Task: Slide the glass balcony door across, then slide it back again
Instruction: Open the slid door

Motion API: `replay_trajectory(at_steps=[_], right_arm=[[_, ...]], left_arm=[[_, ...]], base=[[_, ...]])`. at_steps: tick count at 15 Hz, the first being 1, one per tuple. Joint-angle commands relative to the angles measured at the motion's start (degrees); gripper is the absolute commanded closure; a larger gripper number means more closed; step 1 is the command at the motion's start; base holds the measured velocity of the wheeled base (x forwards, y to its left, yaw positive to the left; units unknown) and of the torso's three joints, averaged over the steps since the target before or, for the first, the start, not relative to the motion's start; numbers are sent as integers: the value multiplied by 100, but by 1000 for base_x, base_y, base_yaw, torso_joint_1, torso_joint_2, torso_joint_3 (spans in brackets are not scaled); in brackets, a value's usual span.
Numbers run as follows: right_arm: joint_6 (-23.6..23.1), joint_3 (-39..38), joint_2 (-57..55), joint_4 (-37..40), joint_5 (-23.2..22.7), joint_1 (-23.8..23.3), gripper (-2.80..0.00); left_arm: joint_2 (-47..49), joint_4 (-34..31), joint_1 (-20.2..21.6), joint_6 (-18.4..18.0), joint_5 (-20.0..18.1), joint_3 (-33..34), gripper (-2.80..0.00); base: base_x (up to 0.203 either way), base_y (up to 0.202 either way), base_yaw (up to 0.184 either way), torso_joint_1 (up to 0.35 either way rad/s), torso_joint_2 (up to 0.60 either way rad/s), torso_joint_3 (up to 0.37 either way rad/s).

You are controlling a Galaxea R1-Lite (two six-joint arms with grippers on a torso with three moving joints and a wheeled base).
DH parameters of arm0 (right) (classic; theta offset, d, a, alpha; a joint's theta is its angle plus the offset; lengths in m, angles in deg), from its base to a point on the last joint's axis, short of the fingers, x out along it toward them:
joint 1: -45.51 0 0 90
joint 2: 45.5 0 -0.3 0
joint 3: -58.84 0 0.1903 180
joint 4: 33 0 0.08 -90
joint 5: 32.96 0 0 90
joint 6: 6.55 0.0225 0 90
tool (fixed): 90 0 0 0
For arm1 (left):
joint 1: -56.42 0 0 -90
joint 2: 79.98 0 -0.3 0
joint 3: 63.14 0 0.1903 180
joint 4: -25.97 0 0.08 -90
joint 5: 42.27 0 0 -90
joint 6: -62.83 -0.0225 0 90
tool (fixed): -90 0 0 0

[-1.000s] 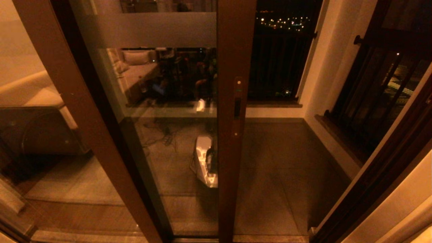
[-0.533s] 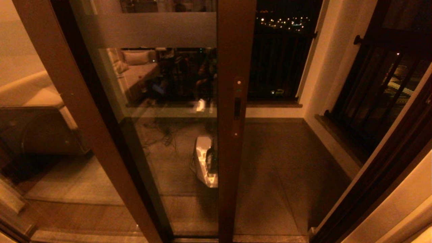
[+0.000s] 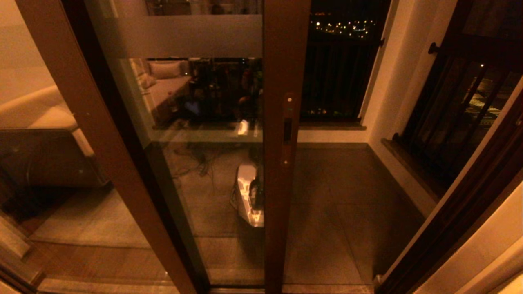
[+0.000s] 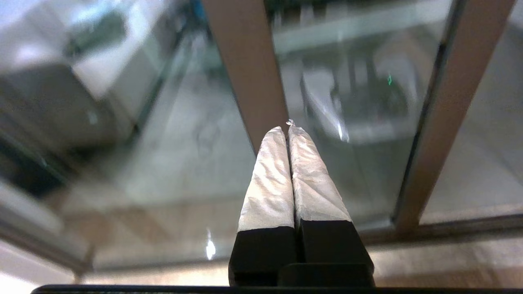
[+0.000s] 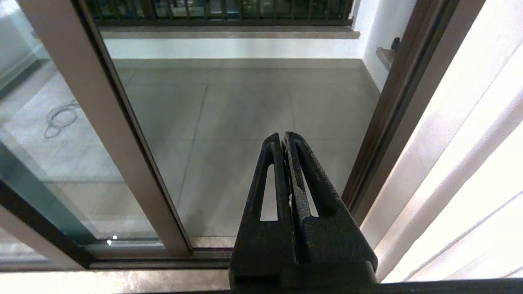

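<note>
door (image 3: 204,122) stands mid-opening, handle (image 3: 287,130) on its right stile, gap to its right | step: judged start or between slides, no contact | left gripper (image 4: 288,130) clenched, empty, near fixed panel's frame (image 4: 249,69) | right gripper (image 5: 284,141) clenched, empty, facing the gap | next: reach handle; jamb (image 3: 457,212) ends travel

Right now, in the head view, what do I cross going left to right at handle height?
Slanted brown frame post → clear glass of the glass balcony door → its stile with the recessed handle → open gap onto the balcony floor → white wall → dark railing.
</note>
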State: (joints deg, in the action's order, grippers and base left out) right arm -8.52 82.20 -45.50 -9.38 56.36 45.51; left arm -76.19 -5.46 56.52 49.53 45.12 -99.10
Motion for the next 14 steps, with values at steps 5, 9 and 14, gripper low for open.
replay_trajectory(at_steps=[5, 9, 14], right_arm=[[-5, 0, 0, 2, -2, 0, 0], [-5, 0, 0, 2, -2, 0, 0], [-5, 0, 0, 2, -2, 0, 0]], left_arm=[[2846, 55, 18, 151, -656, -2797, 0], [4679, -399, -619, 707, -1311, -4513, 0], [6746, -1176, -3489, 2074, -197, -5976, 0]], base=[[0, 0, 0, 0, 0, 0], [0, 0, 0, 0, 0, 0], [0, 0, 0, 0, 0, 0]])
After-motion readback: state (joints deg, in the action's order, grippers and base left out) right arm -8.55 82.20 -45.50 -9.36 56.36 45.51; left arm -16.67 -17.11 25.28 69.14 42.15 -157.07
